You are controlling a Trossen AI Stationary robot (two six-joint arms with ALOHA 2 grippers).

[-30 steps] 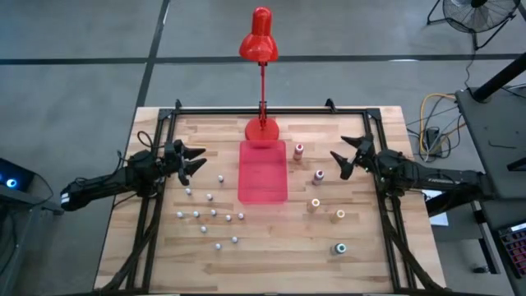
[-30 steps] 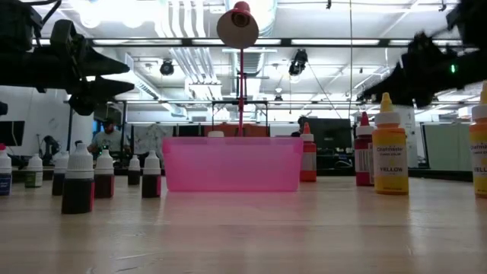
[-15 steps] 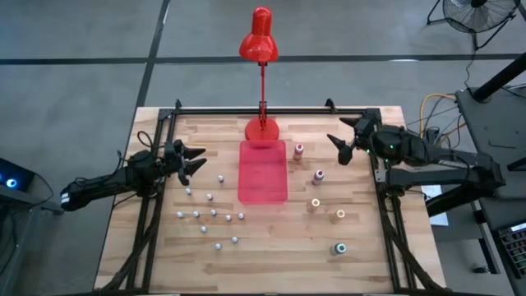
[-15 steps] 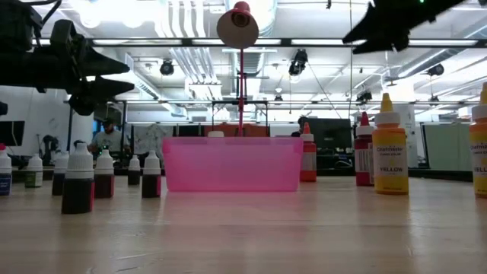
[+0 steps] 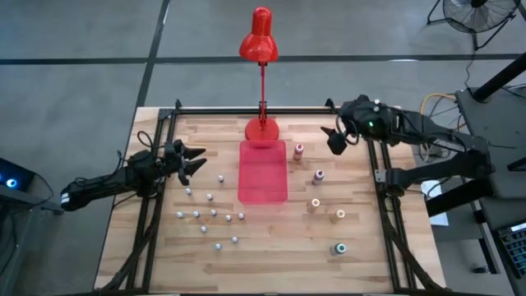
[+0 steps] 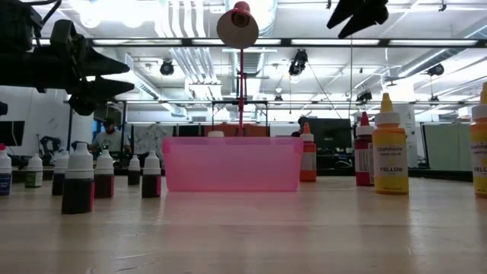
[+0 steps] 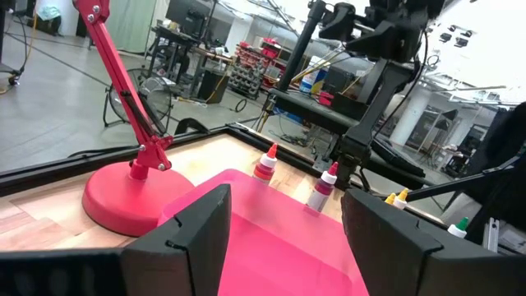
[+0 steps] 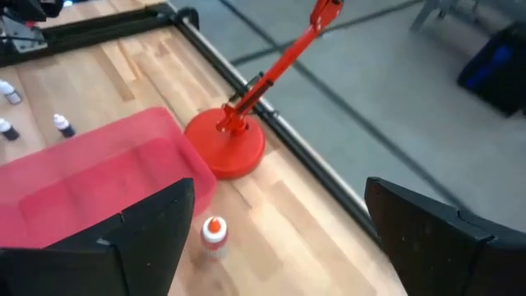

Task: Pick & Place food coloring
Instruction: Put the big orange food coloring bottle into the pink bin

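The food coloring bottles stand upright on the wooden table. Five bigger ones are on its right half: a pink-capped bottle (image 5: 299, 150), a dark bottle (image 5: 318, 176), two pale-capped bottles (image 5: 313, 205) (image 5: 340, 215) and a teal-capped bottle (image 5: 338, 248). Several small whitish-capped bottles (image 5: 213, 213) are scattered on the left half. My right gripper (image 5: 331, 141) hangs open, high above the table's far right part; in its wrist view one bigger bottle (image 8: 214, 233) stands below the fingers. My left gripper (image 5: 200, 159) waits open above the left side, holding nothing.
A pink-red bin stands in the table's middle. A red desk lamp stands with its base (image 5: 261, 129) at the bin's far end and its head (image 5: 259, 37) beyond the table. A black frame (image 5: 271, 109) runs along the table's edges. Bare wood lies at the near edge.
My right gripper has risen well above the table and moved toward the far edge, turning toward the lamp base; its fingers stay open. No bottle has moved.
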